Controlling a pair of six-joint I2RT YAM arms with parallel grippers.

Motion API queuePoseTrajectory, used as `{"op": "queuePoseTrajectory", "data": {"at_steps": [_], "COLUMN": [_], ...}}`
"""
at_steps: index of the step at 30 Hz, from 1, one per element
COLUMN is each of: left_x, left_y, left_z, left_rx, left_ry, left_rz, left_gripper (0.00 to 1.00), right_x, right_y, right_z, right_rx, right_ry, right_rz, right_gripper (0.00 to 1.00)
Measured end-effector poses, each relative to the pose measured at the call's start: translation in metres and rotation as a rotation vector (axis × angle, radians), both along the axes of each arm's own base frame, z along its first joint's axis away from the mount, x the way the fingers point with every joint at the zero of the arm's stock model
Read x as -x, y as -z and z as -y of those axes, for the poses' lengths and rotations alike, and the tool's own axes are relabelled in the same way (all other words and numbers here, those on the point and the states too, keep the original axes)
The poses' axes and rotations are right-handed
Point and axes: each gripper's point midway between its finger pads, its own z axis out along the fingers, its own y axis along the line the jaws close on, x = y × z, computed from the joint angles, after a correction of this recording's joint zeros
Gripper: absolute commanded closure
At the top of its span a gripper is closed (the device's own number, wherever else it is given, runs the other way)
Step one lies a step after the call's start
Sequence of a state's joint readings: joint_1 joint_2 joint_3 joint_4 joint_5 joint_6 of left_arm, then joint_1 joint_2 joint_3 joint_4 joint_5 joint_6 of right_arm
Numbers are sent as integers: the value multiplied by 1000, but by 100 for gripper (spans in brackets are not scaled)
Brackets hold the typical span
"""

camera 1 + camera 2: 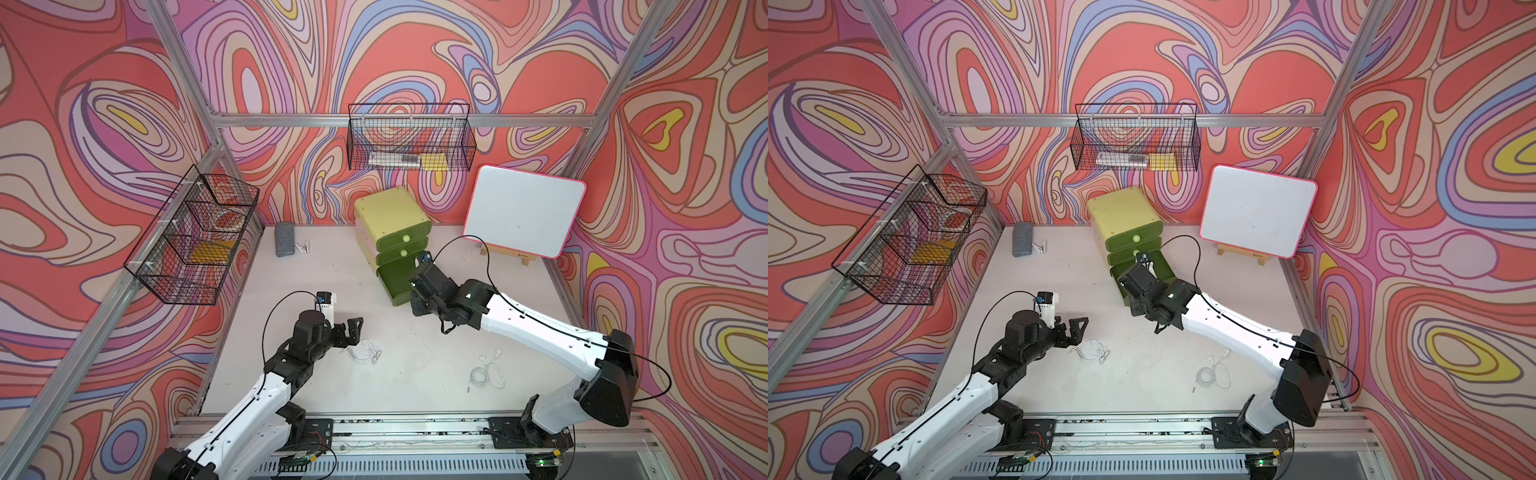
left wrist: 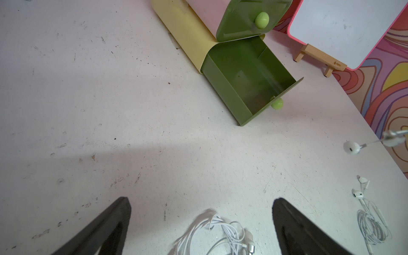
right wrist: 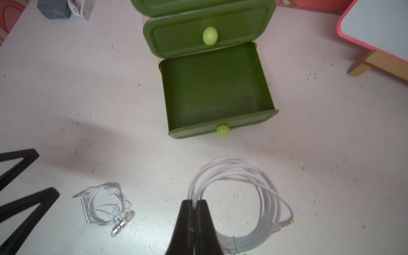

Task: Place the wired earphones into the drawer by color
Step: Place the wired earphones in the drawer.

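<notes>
We see the right pincer [image 3: 194, 202] pressed together on a few strands of a white earphone coil [image 3: 238, 176]. The coil appears lifted off the bench [image 1: 311, 291] as a loose ring, just short of the open bottom drawer [image 3: 198, 130] of the green drawer cabinet [image 1: 390, 216]. That drawer looks empty, and the two above it are closed. In a top view the cabinet sits toward 12 o'clock on the bench, with the bottom drawer pulled out toward 6 o'clock and the right arm over its front. The left pincer [image 2: 202, 199] stands wide apart and holds nothing, poised over a second white set with metal buds [image 2: 220, 234] at about 8 o'clock from the bench's middle. A third white set [image 1: 486, 372] lies loose at about 4 o'clock, well apart from both pincers. We judge these cables to be very light, limp and a little springy. A coil holds no shape, trails its buds and plug, and can snag on the drawer's front lip or slip out of a pinch on a single strand. The best hold is across the bunched strands where several loops cross, not on a bud or the plug, and the right pincer seems to have it so. For the set under the left pincer, we would close on the thick of the tangle beside the buds and lift high enough for the tails to clear the drawer wall.
</notes>
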State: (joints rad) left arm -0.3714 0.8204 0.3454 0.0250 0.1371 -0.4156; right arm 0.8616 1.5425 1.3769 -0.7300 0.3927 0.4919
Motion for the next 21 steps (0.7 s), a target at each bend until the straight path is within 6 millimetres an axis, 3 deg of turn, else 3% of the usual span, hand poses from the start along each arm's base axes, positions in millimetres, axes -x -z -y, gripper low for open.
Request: {"op": "queuePoseTrajectory", "data": {"at_steps": [5,11,17,21], "left_x": [0,0,0,0], "left_y": [-2,-4,-5,-5], "left_z": [2,2,2,2], "left_rx": [6,8,5,-2], "left_ry": [9,12,13,16], "left_rz": [5,16,19,22], "left_gripper": [1,1,1,1], "right_x": [-42,-88,-126,-140], "right_y": [-8,-1,24,48], "right_z": [-1,-9,-24,-34], "right_rx": [-14,-15,-20,-19], "right_ry": [17,21,13,-2], "right_rz": [78,131,131,101], "right_gripper": [100,100,100,100]}}
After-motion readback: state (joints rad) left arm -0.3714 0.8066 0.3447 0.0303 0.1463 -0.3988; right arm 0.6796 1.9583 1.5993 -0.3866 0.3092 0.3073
